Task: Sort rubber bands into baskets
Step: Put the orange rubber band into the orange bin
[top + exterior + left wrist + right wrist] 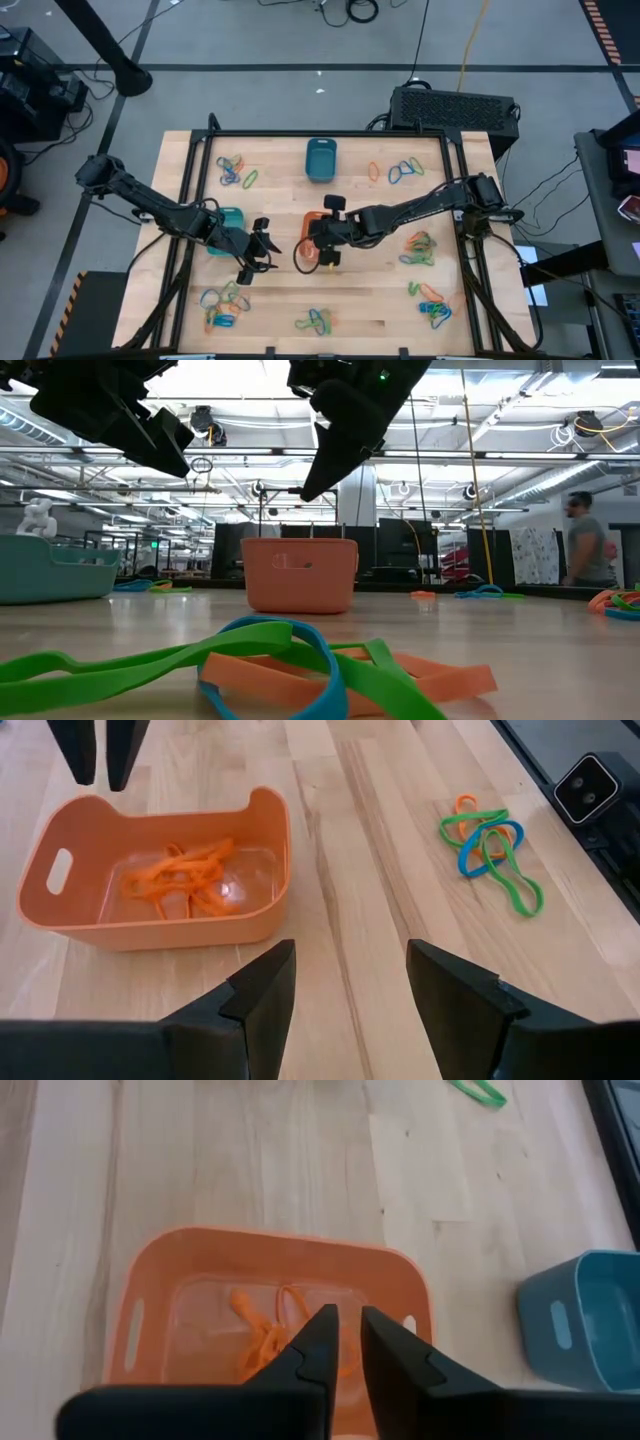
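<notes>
Right gripper [343, 1342] hangs right over the orange basket [150, 1280], fingers parted a sliver and empty, with orange rubber bands [180, 875] lying inside: a drop-off, by the look. Left gripper [345, 990] waits beside it, half open. Next call: another pile on the surface [370, 290].

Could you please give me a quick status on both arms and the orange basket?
Right end effector above orange basket, slightly parted, empty. Left end effector open beside it. Orange bands inside basket. Nothing in the way.
</notes>
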